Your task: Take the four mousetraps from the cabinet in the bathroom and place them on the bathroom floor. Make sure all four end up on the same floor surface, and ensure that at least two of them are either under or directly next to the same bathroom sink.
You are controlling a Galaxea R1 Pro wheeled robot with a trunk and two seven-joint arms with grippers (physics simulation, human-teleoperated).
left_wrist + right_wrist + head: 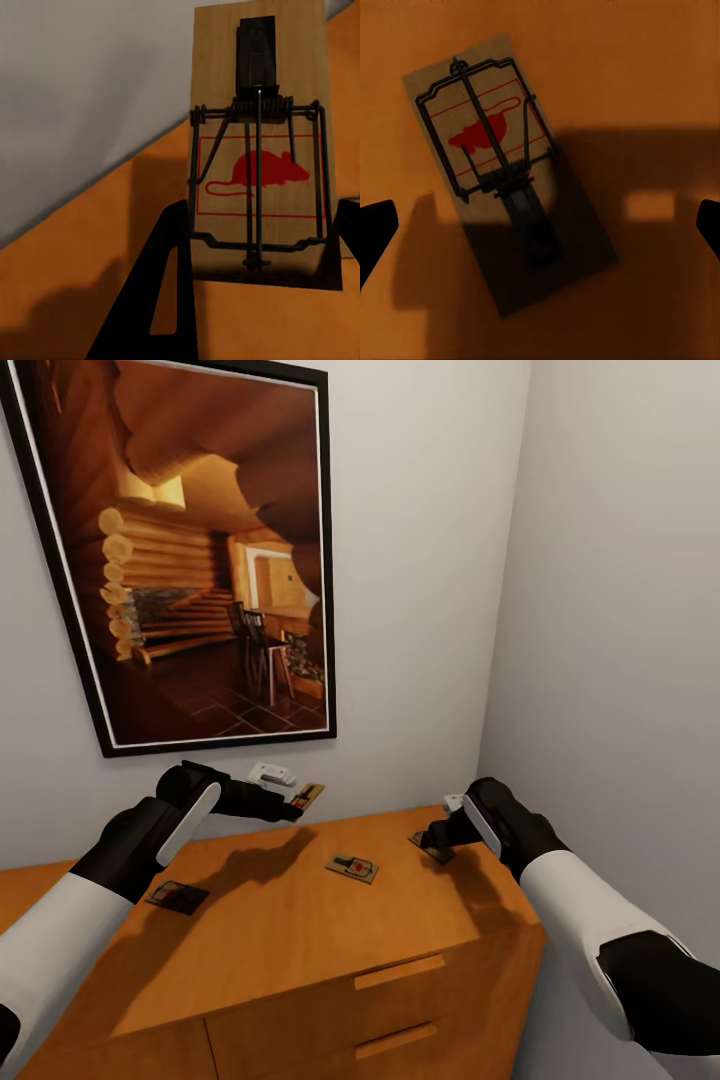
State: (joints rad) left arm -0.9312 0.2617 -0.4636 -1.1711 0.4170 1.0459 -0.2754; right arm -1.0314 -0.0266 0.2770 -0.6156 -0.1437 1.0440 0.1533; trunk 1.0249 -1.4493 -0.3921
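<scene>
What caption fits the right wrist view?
Open right gripper hovering over a mousetrap lying on the cabinet.

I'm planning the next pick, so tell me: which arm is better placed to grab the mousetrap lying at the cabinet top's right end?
Probably right. The right gripper hovers open over that mousetrap on the cabinet; the left gripper already holds a mousetrap.

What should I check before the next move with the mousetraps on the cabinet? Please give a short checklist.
1. Left gripper holds a mousetrap above the cabinet top: ok.
2. Right gripper is open over the mousetrap at the right edge: ok.
3. That trap is lifted: not ok, it lies flat.
4. Two more traps, centre and left, remain on top: ok.
5. Floor and sink position: cannot tell.
</scene>
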